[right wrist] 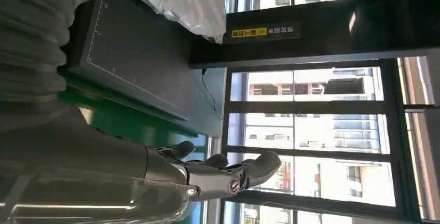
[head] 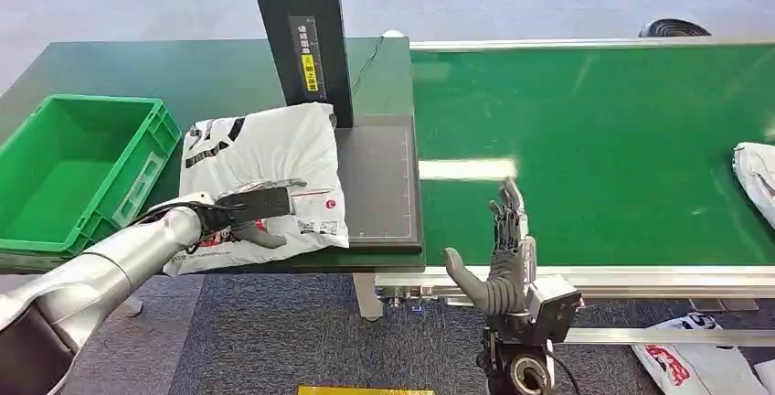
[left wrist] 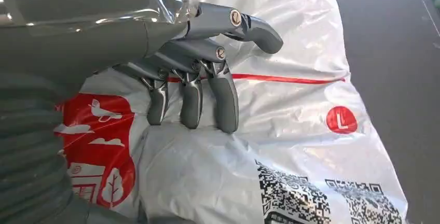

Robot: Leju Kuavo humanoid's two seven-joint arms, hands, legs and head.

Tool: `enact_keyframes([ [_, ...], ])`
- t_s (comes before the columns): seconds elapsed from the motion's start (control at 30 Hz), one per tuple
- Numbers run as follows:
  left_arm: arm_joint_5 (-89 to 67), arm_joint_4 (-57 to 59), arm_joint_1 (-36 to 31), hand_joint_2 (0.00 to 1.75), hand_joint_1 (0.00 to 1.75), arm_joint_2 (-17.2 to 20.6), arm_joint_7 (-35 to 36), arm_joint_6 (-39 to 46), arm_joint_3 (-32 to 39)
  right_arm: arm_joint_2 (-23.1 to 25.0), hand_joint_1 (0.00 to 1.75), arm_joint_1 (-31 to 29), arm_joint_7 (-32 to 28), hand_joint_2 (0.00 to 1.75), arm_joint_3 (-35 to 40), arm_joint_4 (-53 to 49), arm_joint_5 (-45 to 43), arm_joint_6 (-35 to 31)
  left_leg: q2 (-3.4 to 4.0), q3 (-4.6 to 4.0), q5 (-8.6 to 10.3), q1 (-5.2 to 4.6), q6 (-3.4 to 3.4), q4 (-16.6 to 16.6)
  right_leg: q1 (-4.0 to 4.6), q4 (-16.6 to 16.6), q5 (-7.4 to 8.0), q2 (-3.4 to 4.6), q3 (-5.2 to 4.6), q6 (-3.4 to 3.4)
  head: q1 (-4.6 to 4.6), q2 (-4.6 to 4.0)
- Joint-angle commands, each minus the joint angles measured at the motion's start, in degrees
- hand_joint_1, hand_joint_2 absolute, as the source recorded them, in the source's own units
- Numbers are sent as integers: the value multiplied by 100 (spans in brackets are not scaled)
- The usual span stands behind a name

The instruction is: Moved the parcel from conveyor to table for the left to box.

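Where parcel [head: 265, 171] lies: crate [head: 137, 180] beside.

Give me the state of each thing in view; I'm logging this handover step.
Parcel: lying flat on the table, partly on the dark pad.
Left hand: resting on the parcel, fingers curled down.
Right hand: held upright, fingers apart, holding nothing.
Green crate: empty.
Second parcel: lying on the conveyor.

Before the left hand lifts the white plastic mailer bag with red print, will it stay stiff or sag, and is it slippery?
The white plastic mailer bag with red print looks puffy and wrinkled, so it will probably sag around the left hand. Its film is glossy, so the fingers resting on top may slide. It seems light for its size, likely soft contents.
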Motion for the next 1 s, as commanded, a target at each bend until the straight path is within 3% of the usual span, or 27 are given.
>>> enact_keyframes([
  [0.03, -164, 484, 910, 175, 175, 69, 256, 321, 90, -55, 0, 79, 2, 175, -95, 104, -6, -10, 12, -63, 26, -2, 3, 6, 0, 4, 30, 10, -67, -10, 2, 0],
  [0.2, -202, 488, 941, 175, 175, 72, 305, 380, 128, -58, 0, 60, -10, 175, -94, 134, -3, -18, 13, -80, 34, -1, 5, 7, 1, 5, 34, 11, -82, -17, 0, 0],
  [0.23, -236, 490, 948, 175, 175, 66, 341, 417, 160, -59, 0, 53, -16, 175, -95, 141, -3, -25, 6, -51, 19, 4, 3, 12, 5, 8, 18, 6, -50, -13, 2, 0],
  [0.3, -280, 478, 984, 175, 175, 70, 338, 340, 308, -64, 0, 25, -21, 175, -91, 164, -3, -37, 12, -89, 42, -3, 5, 2, -1, 1, 41, 10, -91, -19, -2, 0],
  [0.5, -325, 471, 972, 175, 175, 54, 344, 368, 350, -66, 0, -21, -12, 175, -88, 180, -3, -37, 9, -53, 20, 7, 3, 12, 7, 10, 23, 7, -53, -17, 0, 0],
  [0.53, -317, 500, 978, 175, 175, 0, 403, 439, 400, -64, 0, -40, -11, 175, -89, 197, -4, -39, 18, -76, 36, 3, 6, 0, 5, 1, 44, 14, -80, -14, 2, 0],
  [0.7, -240, 487, 1066, 175, 175, -133, 463, 1007, 887, -47, 0, 51, -18, 175, -108, 79, -3, -67, 8, -29, 27, 10, -6, 4, 10, 4, 27, 5, -33, -25, 0, 0],
  [0.73, -240, 487, 1066, 175, 175, -133, 463, 1007, 887, -47, 0, 51, -18, 175, -108, 79, -3, -67, 19, -64, 53, 3, -2, -19, 5, -18, 56, 14, -73, -32, 0, 0],
  [1.0, -165, 367, 1096, 175, 175, -106, 480, 1490, 1420, -36, 0, 152, -25, 175, -118, -8, 24, -118, 6, -49, 20, 8, 4, 0, 9, -2, 24, 4, -52, -23, 0, 0],
])
